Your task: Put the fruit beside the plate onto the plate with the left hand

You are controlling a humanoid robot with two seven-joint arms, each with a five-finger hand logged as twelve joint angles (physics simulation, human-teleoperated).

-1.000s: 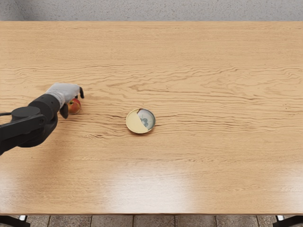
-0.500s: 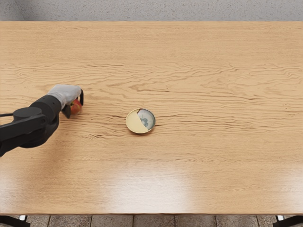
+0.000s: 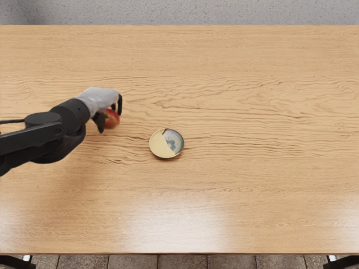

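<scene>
Apple (image 3: 113,118), red with a touch of yellow, is what you have in the left hand (image 3: 102,102). Only its right side shows; the rest is covered by the grey palm above it. The fingers (image 3: 119,104) are curled down over the top and far side of the fruit, with their dark tips hooking around it. The thumb (image 3: 100,123) presses in from the near left, so the hand is closed around the apple. You cannot tell from this angle whether the fruit is lifted clear of the wood or touching it.

The apple is not on the plate (image 3: 166,143). That plate lies to the apple's right and a little nearer the front edge, apart from the fruit with a strip of bare wood between them. It is a small round dish lying flat, cream over most of its face with a grey-blue patch at the upper right.

Your left arm (image 3: 42,137) comes in from the picture's left edge, dark and bulky, and rises at a slant to the pale wrist behind the hand.

Everything sits on a broad wooden table (image 3: 252,84) with strong wavy grain and a soft glare on its near half. A grey wall strip (image 3: 179,11) shows beyond the far edge.
</scene>
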